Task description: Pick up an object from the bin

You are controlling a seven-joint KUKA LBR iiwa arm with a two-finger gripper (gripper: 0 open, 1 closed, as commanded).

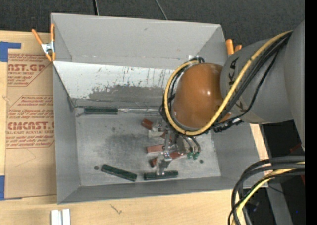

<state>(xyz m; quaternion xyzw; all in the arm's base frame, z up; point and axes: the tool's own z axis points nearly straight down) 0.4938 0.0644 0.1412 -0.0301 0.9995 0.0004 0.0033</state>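
The likeliest thing to be picked is a small reddish-brown piece [154, 148] lying flat on the bin floor, right of centre and towards the near wall. Its long axis runs roughly left to right, and its right end reaches under the tool. A second small reddish piece [156, 160] lies just nearer than it and appears to lie much the same way, while a third [147, 124] sits a little farther off. The gripper [169, 153] hangs low over the first two, at their right ends. Whether it is spread or pressed together cannot be told, and nothing can be seen pinched in it. The arm's orange cover [198, 95] bulks above it on the right. By this showing the pick is not yet done: every piece rests on the floor, so the grasp and the lift are both left. Just near of the gripper lies a dark green stick [161, 175], pointing left-right. Another green stick [119, 173] lies to its left, slightly slanted. A third stick [100, 111] lies at the foot of the far wall of the bin [99, 140].
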